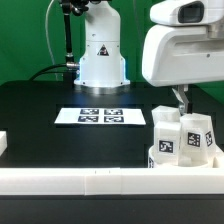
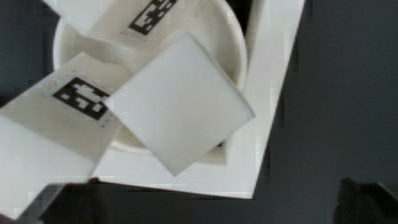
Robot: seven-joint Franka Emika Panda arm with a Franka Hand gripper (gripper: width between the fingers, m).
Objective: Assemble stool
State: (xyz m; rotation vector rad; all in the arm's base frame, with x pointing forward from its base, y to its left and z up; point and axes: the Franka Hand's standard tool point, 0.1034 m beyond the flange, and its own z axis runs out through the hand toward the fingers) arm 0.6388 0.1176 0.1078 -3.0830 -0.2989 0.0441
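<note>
- I see the stool parts at the lower right of the exterior view: the round seat [image 1: 160,157] lies low on the black table [image 1: 40,120], touching the long white rail [image 1: 100,181] that runs across the bottom of the frame.
- Three legs [image 1: 180,138] stand upright on or just behind the seat, packed close, two of them showing black-and-white tags.
- My gripper [image 1: 180,100] hangs from the big white wrist housing at the upper right, just above the legs; only a thin finger shows there, and I read the jaws as spread wide with nothing between them.
- The marker board [image 1: 101,116] lies flat mid-frame, well apart from the parts, in front of the arm's white base [image 1: 101,55].
- In the wrist view the legs [image 2: 178,110] fill the frame, tilted, over the curved seat [image 2: 68,60], with the rail [image 2: 267,90] alongside.
- I cannot tell from either view whether any leg is seated in a socket.
</note>
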